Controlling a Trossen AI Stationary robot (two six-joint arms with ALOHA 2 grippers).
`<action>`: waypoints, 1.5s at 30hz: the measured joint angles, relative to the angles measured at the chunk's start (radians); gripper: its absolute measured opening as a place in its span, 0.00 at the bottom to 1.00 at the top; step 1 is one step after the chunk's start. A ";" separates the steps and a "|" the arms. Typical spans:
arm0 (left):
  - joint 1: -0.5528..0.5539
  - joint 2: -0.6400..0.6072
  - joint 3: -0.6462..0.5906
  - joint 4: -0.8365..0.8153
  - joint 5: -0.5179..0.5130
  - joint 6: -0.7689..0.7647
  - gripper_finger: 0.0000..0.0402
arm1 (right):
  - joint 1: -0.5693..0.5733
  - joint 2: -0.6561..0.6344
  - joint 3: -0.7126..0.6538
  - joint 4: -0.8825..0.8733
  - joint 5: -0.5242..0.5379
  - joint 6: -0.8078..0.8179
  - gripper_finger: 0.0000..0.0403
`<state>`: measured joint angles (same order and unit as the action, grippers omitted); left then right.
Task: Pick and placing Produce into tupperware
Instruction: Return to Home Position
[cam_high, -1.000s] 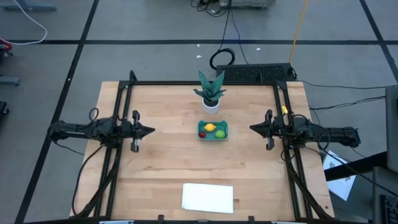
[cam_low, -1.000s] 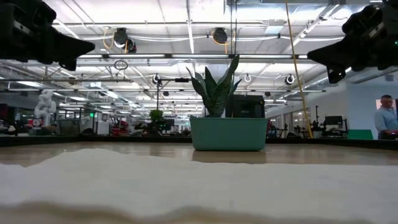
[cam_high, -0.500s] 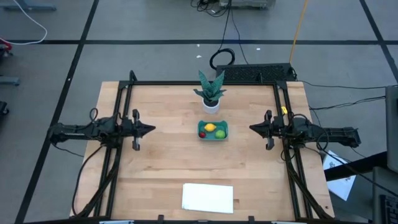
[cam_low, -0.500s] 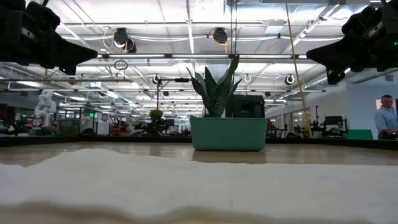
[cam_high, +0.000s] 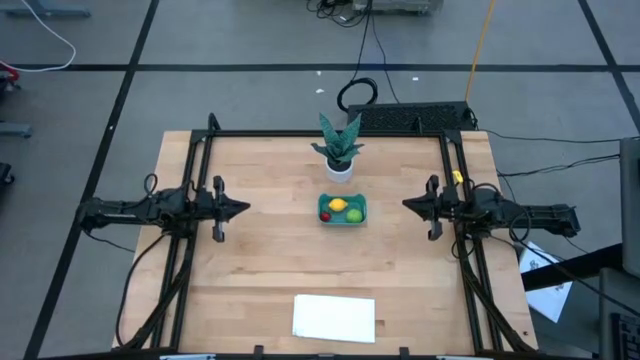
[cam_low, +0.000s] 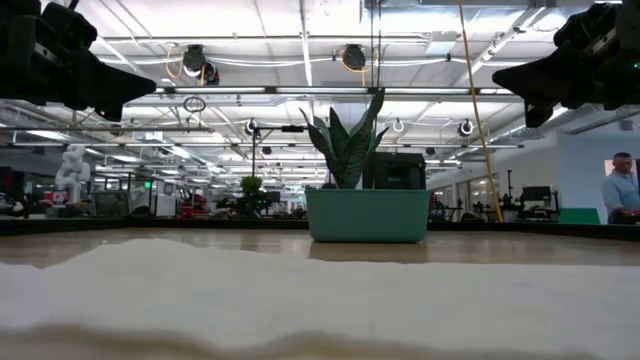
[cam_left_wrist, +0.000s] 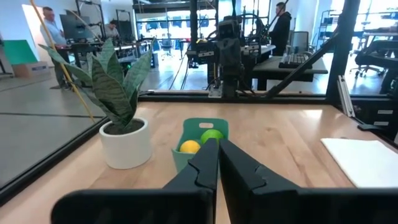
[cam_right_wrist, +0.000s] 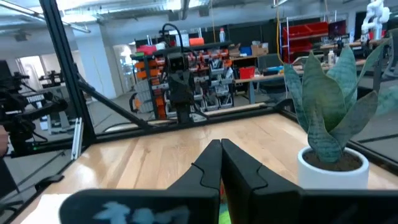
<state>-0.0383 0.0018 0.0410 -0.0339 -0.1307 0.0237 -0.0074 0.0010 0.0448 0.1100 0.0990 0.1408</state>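
The teal tupperware sits at the table's middle on its base, also in the low view and the left wrist view. Inside it lie the yellow lemon, the tiny red fruit and the lime-green fruit. My left gripper hovers shut to the tupperware's left, high above the table, its fingers together. My right gripper hovers shut to its right, fingers together.
A potted plant in a white pot stands just behind the tupperware toward the far edge. A flat white sheet lies near the near edge. Black frame rails run along both sides. Bare wood lies between each gripper and the tupperware.
My right gripper has kept its height in the low view. The tupperware and the fruits have stayed where they were.
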 joint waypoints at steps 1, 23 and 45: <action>0.000 0.000 0.000 0.000 0.000 -0.003 0.05 | 0.000 0.000 0.000 0.006 0.000 -0.003 0.00; 0.000 0.000 0.000 0.000 -0.005 -0.027 0.08 | 0.000 0.000 -0.001 0.013 0.000 -0.004 0.00; 0.000 0.000 0.001 0.000 -0.008 -0.029 0.08 | 0.000 0.000 -0.002 0.012 0.000 -0.004 0.00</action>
<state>-0.0387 0.0019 0.0422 -0.0339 -0.1389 -0.0055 -0.0078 0.0013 0.0429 0.1223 0.0994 0.1371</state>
